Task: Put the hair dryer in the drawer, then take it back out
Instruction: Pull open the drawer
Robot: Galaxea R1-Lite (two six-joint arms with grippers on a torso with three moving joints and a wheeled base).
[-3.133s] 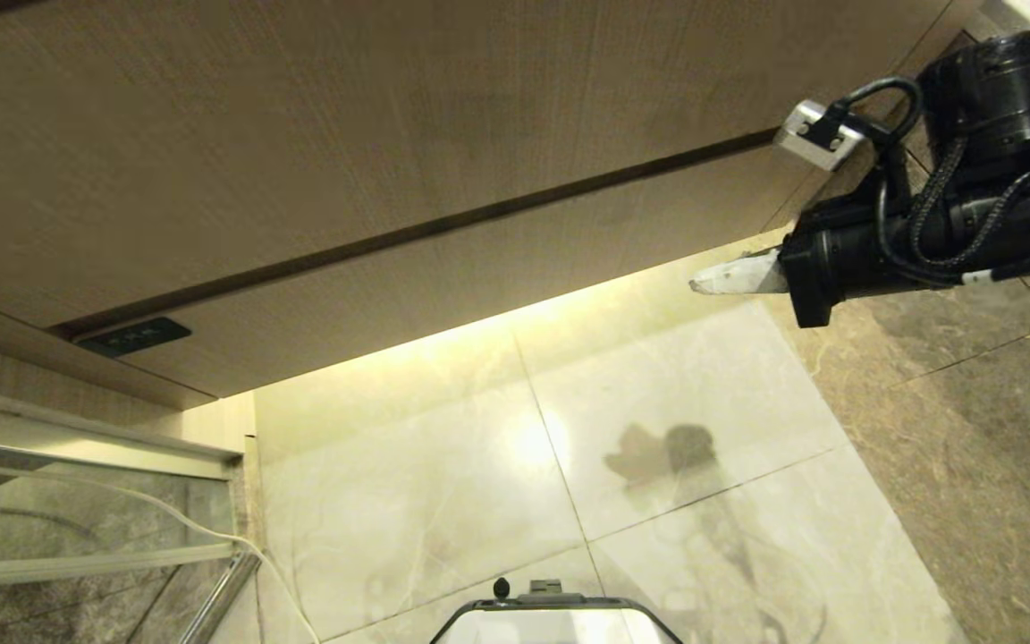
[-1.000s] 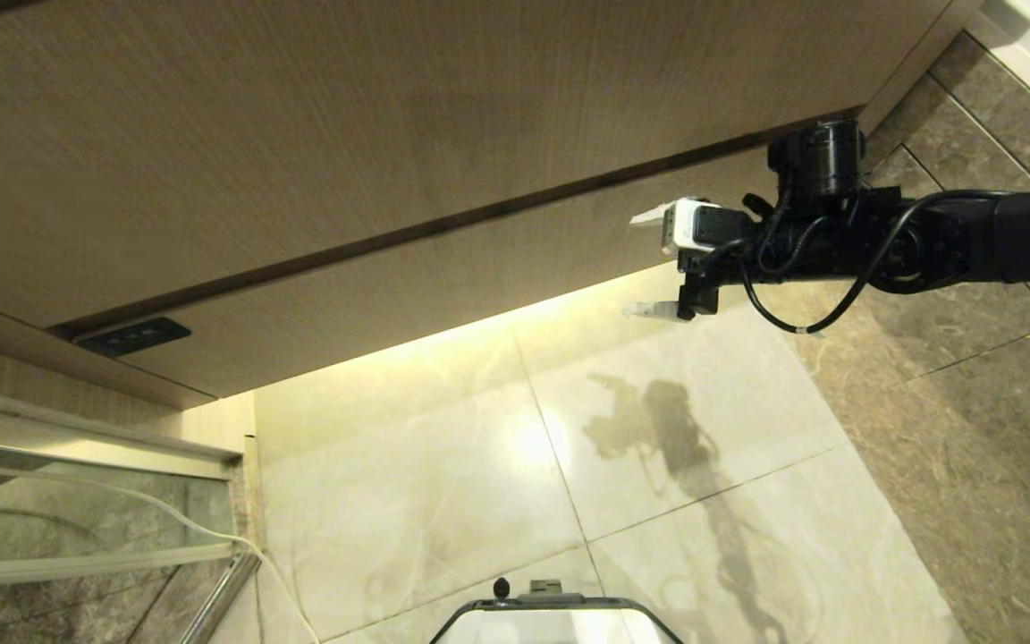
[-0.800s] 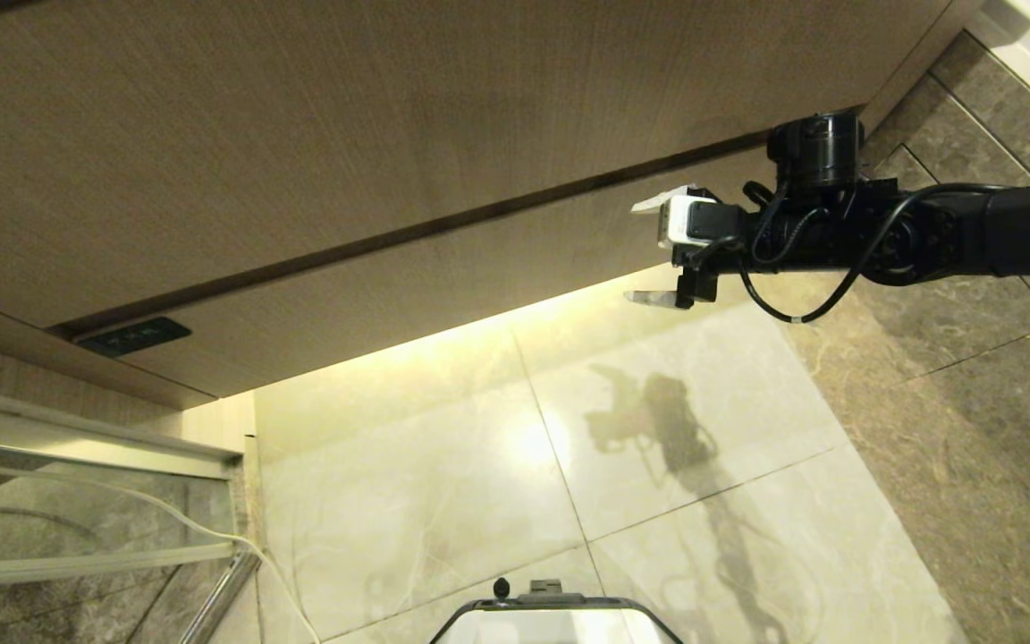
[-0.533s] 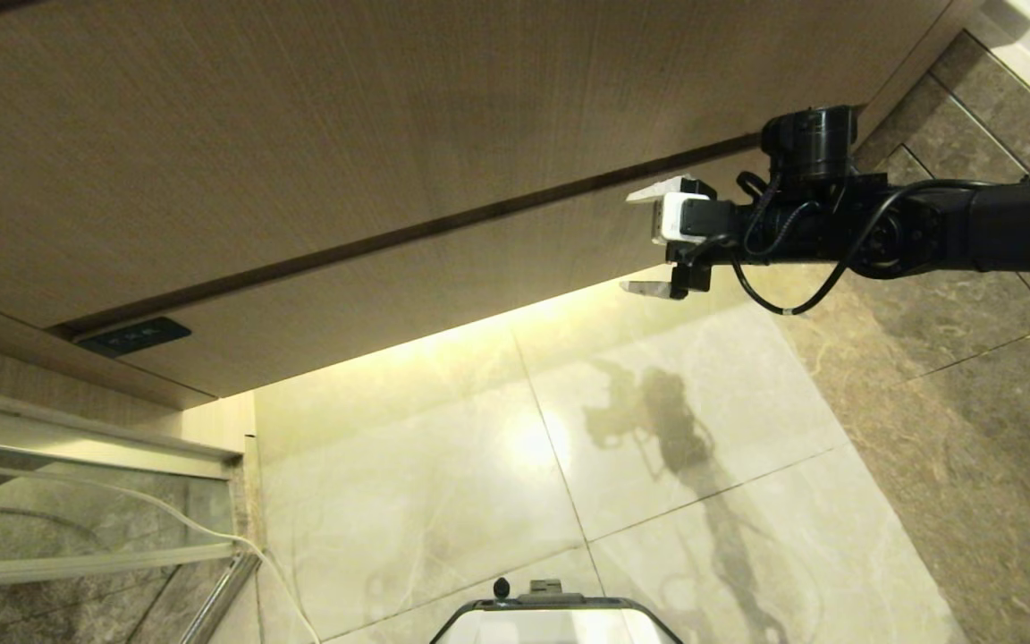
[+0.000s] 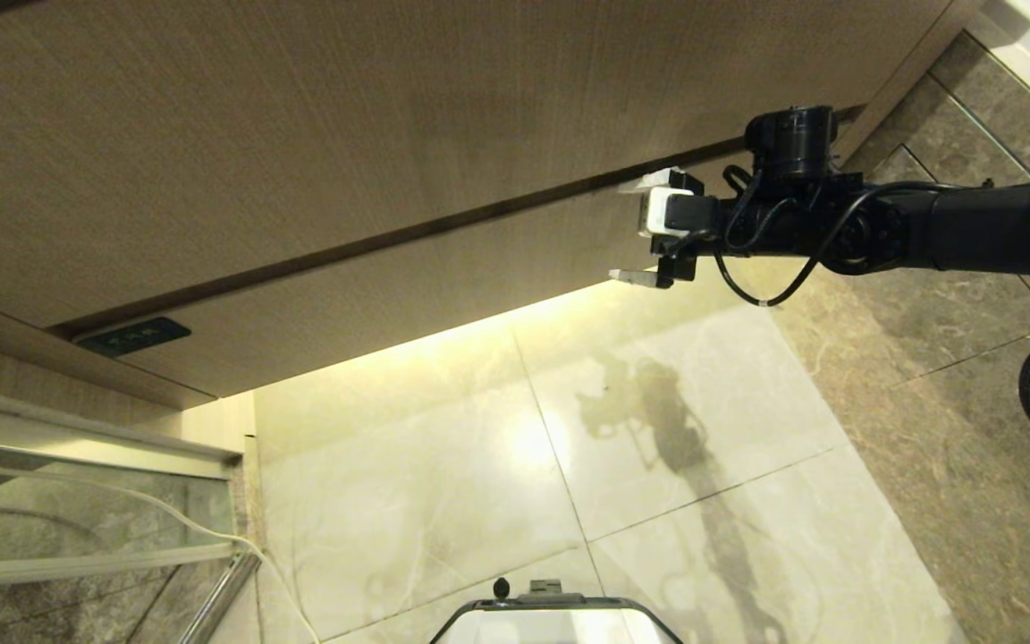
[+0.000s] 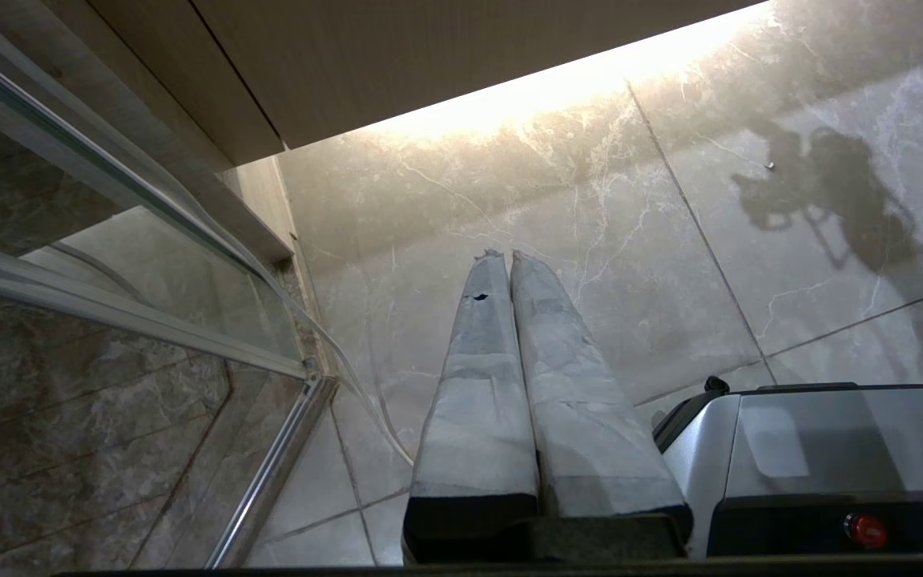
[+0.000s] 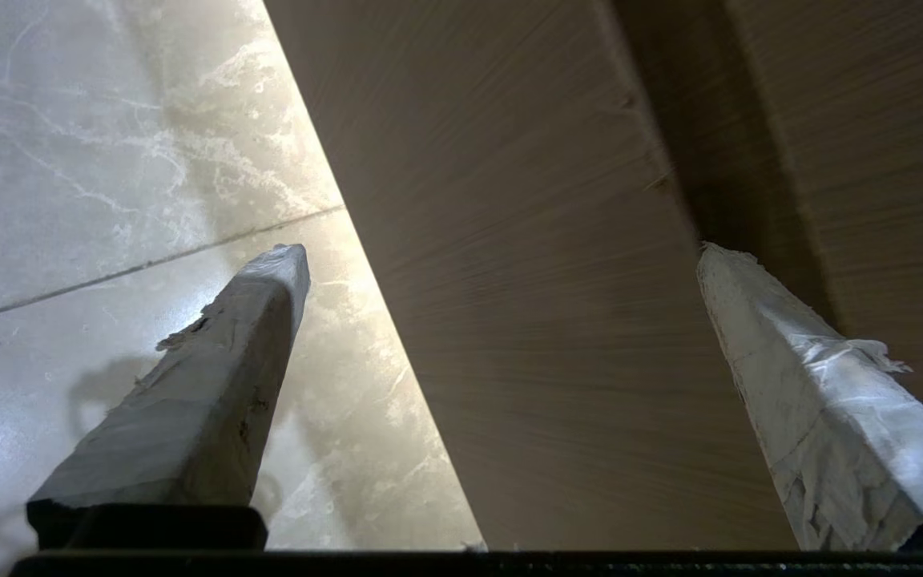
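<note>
Drawer is shut, so its inside is hidden, and its right end is covered by the right gripper & arm in head view. The gripper's upper finger by the seam above the drawer front is half hidden behind the white wrist cam; whether either finger touches the wood can't be told. Black plate at drawer's left end: markings too small to read; robot base is cut off by the bottom edge.
</note>
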